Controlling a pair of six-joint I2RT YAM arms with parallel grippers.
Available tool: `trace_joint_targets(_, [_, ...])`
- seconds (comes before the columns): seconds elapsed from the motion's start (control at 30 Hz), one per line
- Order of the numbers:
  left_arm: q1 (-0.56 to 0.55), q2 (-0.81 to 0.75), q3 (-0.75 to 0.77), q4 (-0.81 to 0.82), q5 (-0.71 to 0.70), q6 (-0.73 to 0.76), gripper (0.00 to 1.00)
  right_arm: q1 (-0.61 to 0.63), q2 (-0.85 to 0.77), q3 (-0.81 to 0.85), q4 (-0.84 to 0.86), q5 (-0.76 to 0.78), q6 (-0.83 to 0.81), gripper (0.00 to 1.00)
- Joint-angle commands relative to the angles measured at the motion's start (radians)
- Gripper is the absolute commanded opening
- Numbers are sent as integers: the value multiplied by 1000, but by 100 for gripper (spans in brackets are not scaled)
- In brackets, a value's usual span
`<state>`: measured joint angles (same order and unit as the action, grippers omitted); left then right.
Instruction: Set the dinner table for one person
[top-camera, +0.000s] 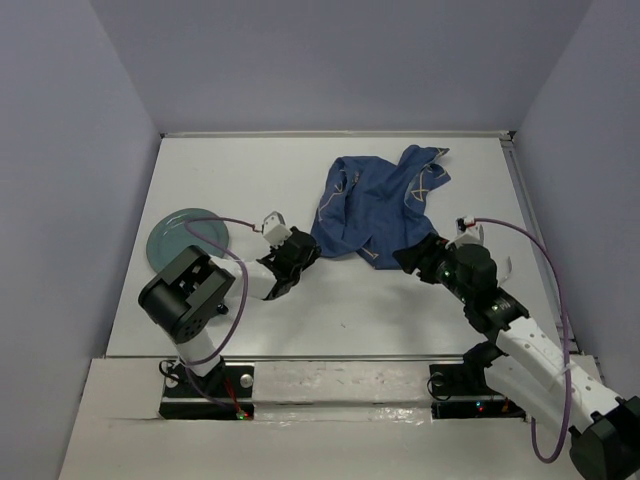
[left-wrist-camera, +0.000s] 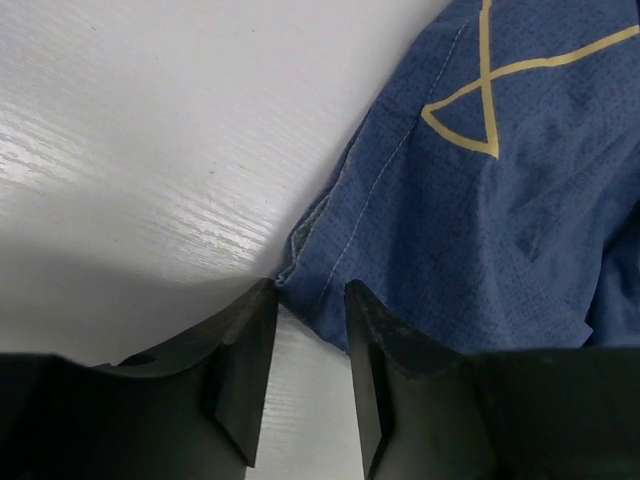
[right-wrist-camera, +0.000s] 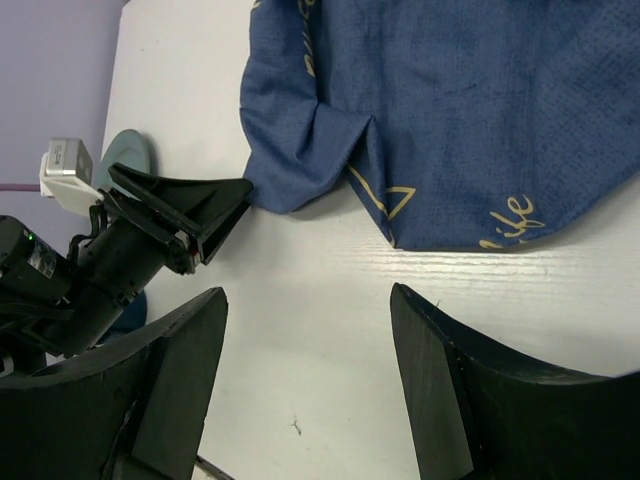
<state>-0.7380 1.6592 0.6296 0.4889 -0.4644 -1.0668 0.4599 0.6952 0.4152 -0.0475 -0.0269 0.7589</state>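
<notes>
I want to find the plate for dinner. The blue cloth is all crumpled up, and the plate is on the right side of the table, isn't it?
Not quite. The plate is on the left side of the table, near the left arm. The top view shows it. The blue cloth is crumpled up, as you said.

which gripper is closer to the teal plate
Left. The left gripper is to the right of the teal plate, at the blue cloth's corner; the right gripper is much further right.
</notes>
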Motion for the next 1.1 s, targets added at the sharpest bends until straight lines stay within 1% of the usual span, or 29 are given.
trace_joint_targets(0.0, [6, 30, 22, 57, -59, -53, 41, 5, 12, -29, 18, 68, -18, 72])
trace_joint_targets(0.1, [12, 28, -5, 100, -65, -68, 27, 5, 24, -44, 6, 140, 8, 72])
trace_joint_targets(0.13, [14, 25, -14, 108, -74, -62, 19, 5, 33, -55, 6, 154, 25, 72])
trace_joint_targets(0.2, [25, 10, -19, 131, -80, -32, 10, 5, 47, -64, 11, 203, 40, 75])
trace_joint_targets(0.23, [31, 4, -18, 134, -85, -9, 0, 5, 65, -64, 11, 215, 46, 76])
trace_joint_targets(0.33, [49, -44, -33, 164, -94, 60, 0, 5, 90, -75, 18, 307, 65, 77])
trace_joint_targets(0.4, [52, -110, -62, 192, -108, 116, 0, 5, 115, -67, 17, 369, 60, 77])
trace_joint_targets(0.53, [52, -234, -105, 197, -120, 192, 0, -13, 237, -23, 27, 420, 62, 77])
trace_joint_targets(0.57, [52, -278, -120, 194, -114, 221, 0, -26, 295, -7, 35, 435, 71, 75])
trace_joint_targets(0.67, [52, -360, -145, 174, -122, 240, 0, -67, 380, -1, 95, 436, 101, 71])
trace_joint_targets(0.73, [52, -389, -165, 169, -126, 255, 0, -78, 403, -6, 107, 441, 137, 68])
trace_joint_targets(0.77, [52, -409, -168, 162, -128, 261, 0, -93, 412, -12, 141, 441, 146, 66])
trace_joint_targets(0.87, [52, -426, -188, 160, -123, 271, 0, -132, 460, -29, 175, 424, 189, 65])
trace_joint_targets(0.9, [52, -434, -194, 160, -120, 272, 0, -151, 483, -41, 219, 411, 194, 62])
trace_joint_targets(0.97, [52, -438, -199, 160, -118, 281, 0, -177, 516, -42, 282, 362, 210, 61])
trace_joint_targets(1.07, [52, -452, -205, 160, -118, 294, 0, -201, 573, -42, 354, 341, 232, 59])
